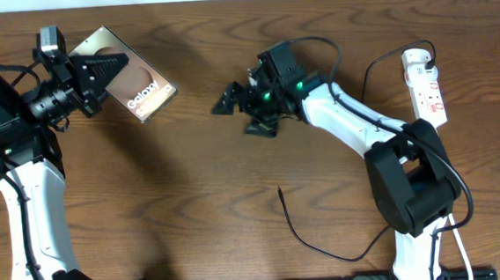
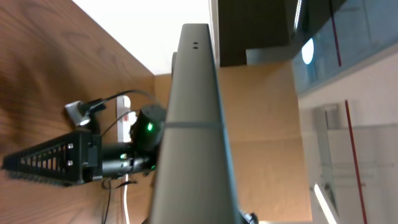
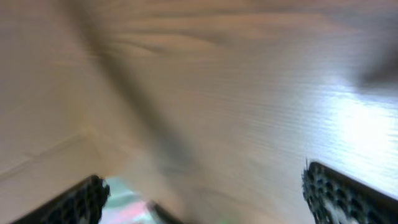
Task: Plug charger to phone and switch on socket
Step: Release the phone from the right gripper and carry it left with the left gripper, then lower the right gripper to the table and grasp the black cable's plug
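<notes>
The phone, a silvery-brown slab lettered "Galaxy", is lifted at the far left with my left gripper shut on its left end. In the left wrist view the phone shows edge-on as a grey bar. My right gripper stands open at mid-table, nothing between its fingers; its view is blurred, showing wood and a green-and-pink patch between the fingertips. The charger's black plug tip lies on the table, below the right gripper, and its thin cable curves off to the right. The white socket lies at the far right.
The right arm's black elbow stands between the charger cable and the socket. A white cord runs down beside it. In the left wrist view the right gripper and the socket appear beyond the phone.
</notes>
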Controlling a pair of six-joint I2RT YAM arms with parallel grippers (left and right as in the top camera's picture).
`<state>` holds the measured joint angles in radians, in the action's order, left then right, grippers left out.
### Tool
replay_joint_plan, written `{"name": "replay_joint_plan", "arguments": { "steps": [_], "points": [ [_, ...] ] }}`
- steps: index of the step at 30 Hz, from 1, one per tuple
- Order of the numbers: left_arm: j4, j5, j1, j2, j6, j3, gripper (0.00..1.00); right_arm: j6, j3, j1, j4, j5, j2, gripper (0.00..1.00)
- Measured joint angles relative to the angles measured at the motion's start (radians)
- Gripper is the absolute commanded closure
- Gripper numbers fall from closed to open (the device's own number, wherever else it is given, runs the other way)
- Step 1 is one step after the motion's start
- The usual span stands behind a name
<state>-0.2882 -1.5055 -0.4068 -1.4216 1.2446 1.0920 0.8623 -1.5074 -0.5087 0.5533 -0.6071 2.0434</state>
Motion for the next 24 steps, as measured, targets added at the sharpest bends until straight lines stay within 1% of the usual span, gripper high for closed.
{"name": "replay_joint_plan", "arguments": {
  "steps": [3,6,10,12,14,17,24],
  "points": [
    [0.001,-0.019,0.005,0.000,-0.040,0.000,0.93,-0.148,-0.140,0.002,0.300,0.169,-0.030,0.01],
    [0.001,-0.028,0.024,0.000,-0.091,0.000,0.93,-0.258,-0.302,0.003,0.594,0.359,-0.088,0.01],
    [0.000,-0.035,0.087,-0.001,-0.168,0.000,0.93,-0.344,-0.410,0.000,0.864,0.529,-0.154,0.01],
    [0.000,-0.039,0.120,-0.006,-0.198,0.000,0.93,-0.367,-0.413,-0.006,0.939,0.599,-0.167,0.01],
    [0.000,-0.042,0.154,-0.021,-0.224,0.000,0.93,-0.382,-0.385,-0.021,0.956,0.655,-0.166,0.01],
    [-0.001,-0.042,0.197,-0.064,-0.247,0.000,0.93,-0.395,-0.309,-0.049,0.922,0.690,-0.154,0.01],
    [0.000,-0.041,0.245,-0.214,-0.295,0.000,0.93,-0.404,-0.099,-0.101,0.758,0.649,-0.135,0.01]
  ]
}}
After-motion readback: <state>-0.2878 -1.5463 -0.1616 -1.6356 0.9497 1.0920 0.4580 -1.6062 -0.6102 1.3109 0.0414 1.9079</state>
